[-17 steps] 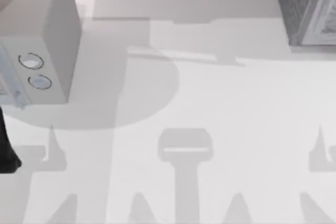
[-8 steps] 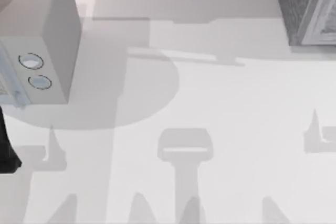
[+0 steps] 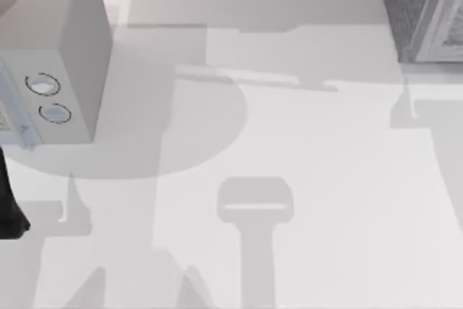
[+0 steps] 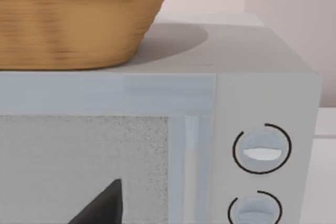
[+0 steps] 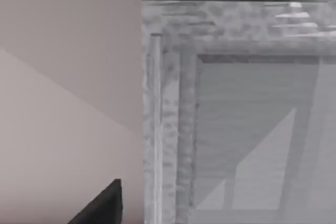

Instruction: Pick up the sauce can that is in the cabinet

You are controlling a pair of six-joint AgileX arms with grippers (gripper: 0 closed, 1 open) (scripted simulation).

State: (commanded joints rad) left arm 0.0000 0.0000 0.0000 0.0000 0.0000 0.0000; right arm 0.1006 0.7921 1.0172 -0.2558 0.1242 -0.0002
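The large dark grey speckled cabinet with a lighter grey-white framed front stood at the far right corner of the pale white table. Well apart from the cabinet, at the table's left edge, stood a smooth pale grey box with two round dials; in the left wrist view a woven tan basket rested on top of that box. The right wrist view faced the cabinet's framed front from close by, looking into its grey interior; the sauce can could not be made out there. One dark fingertip of the right gripper lay just beside the cabinet's frame. One dark fingertip of the left gripper lay before the dialled box's speckled door panel. Whether either claw was apart or together could not be told.
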